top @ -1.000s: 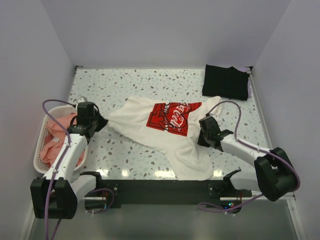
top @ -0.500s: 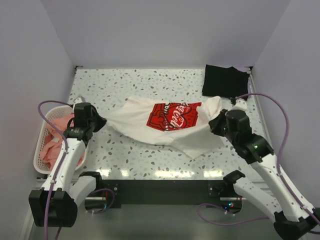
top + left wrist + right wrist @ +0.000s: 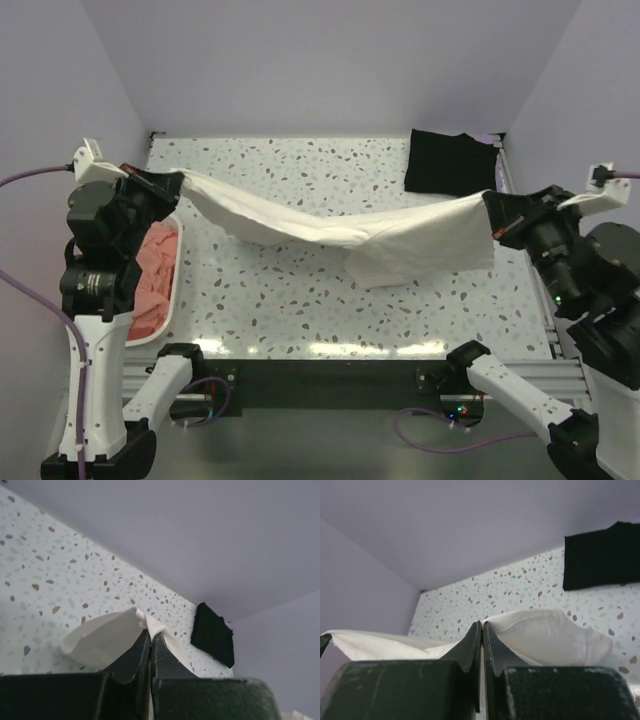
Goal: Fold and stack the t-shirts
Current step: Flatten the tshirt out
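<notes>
We see the left gripper [image 3: 166, 181] with its fingers pressed together on one end of the white t-shirt [image 3: 330, 226]. In the left wrist view the cloth bunches out right at the dark fingertips [image 3: 145, 641]. The right gripper [image 3: 496, 213] is likewise clamped on the other end, and in the right wrist view a white fold sits between its closed tips.

Both arms are raised and spread wide, left near the left wall and right near the right wall. The shirt hangs between them as a sagging band above the speckled table [image 3: 300, 300], with a loose flap drooping lower right of middle. We can't tell whether that flap touches the table.

The black t-shirt [image 3: 450, 162] lies folded flat in the far right corner, well apart from the white one. The pink t-shirts [image 3: 152, 272] lie heaped in the white basket [image 3: 176, 262] at the left edge, below the left gripper.
</notes>
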